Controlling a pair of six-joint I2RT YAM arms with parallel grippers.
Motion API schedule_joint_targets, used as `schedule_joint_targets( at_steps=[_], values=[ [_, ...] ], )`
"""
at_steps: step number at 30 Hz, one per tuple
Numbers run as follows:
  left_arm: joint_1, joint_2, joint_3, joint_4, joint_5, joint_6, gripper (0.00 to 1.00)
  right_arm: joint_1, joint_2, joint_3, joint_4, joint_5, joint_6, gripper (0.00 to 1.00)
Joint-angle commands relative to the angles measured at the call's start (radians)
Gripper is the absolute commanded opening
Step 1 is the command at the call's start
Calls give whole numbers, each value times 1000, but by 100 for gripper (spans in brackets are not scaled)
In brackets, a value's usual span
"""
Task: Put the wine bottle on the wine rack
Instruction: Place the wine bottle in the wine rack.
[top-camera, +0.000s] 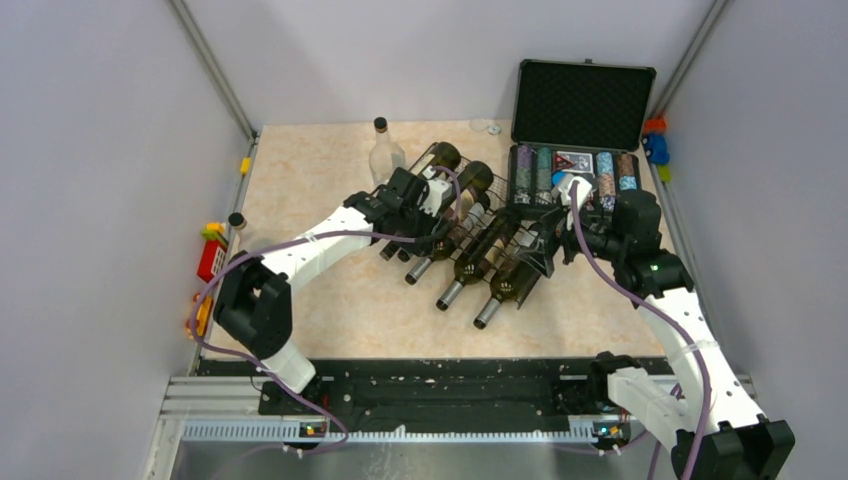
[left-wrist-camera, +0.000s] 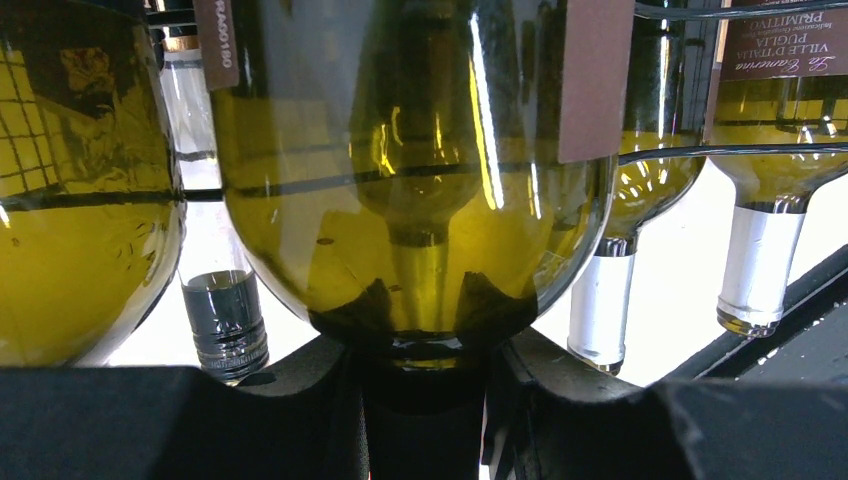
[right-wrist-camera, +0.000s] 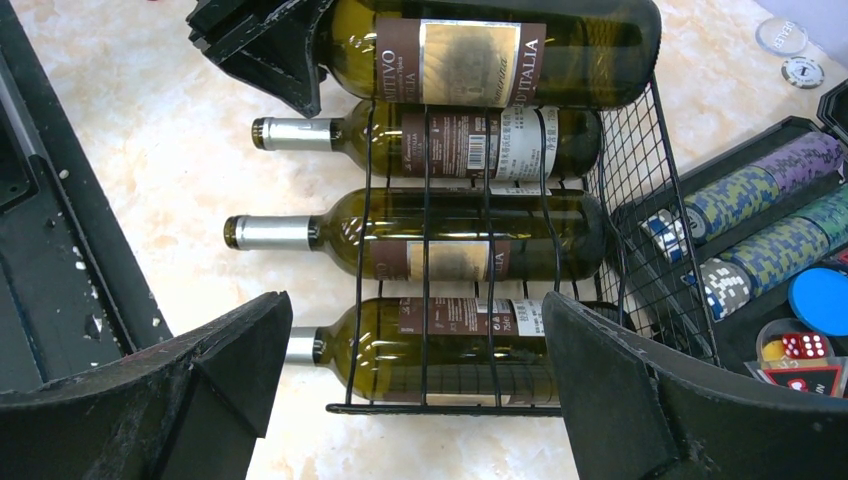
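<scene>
The left gripper (left-wrist-camera: 425, 400) has its jaws nearly closed on the neck of the wine bottle (left-wrist-camera: 420, 200). Its own wrist view shows the green glass shoulder swelling straight out from between the black fingers. The right wrist view shows what that close-up cannot: the held bottle lies on its side near the 12 o'clock edge of the wine rack (right-wrist-camera: 430, 250), with its base against the raised grid end at 3 o'clock. Whether its weight rests on the wires cannot be told.

The right gripper (right-wrist-camera: 415, 320) stands wide open and holds nothing. Its two fingers flank the rack's nearest row, where a silver-capped bottle (right-wrist-camera: 440, 345) lies in its cradle between them, untouched. Two more bottles fill the rows between that one and the held bottle.

From the left wrist, more bottles show on either side of the held one, and capped necks hang below them.

Only the overhead view shows the whole layout. The rack sits mid-table with the bottle necks pointing to about 7 o'clock. A clear bottle (top-camera: 385, 150) stands upright at 11 o'clock from the left gripper. An open black case (top-camera: 583, 100) of poker chips sits at 2 o'clock from the rack.
</scene>
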Motion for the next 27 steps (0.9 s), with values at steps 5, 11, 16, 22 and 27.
schedule_joint_targets(
  at_steps=[5,11,16,22,27],
  values=[
    [5,4,70,84,-13,8,38,-11,-6,2,37,-20,5,99],
    [5,-22,75,73,-13,13,68,-10,-9,-2,37,-21,4,99],
    [5,-67,75,54,-11,27,80,-11,-10,0,32,-22,2,99],
    [6,-154,74,19,-28,95,86,-11,-8,7,27,-15,2,99],
    [5,-247,80,-8,-51,152,89,-11,-6,9,32,-3,1,99]
  ],
)
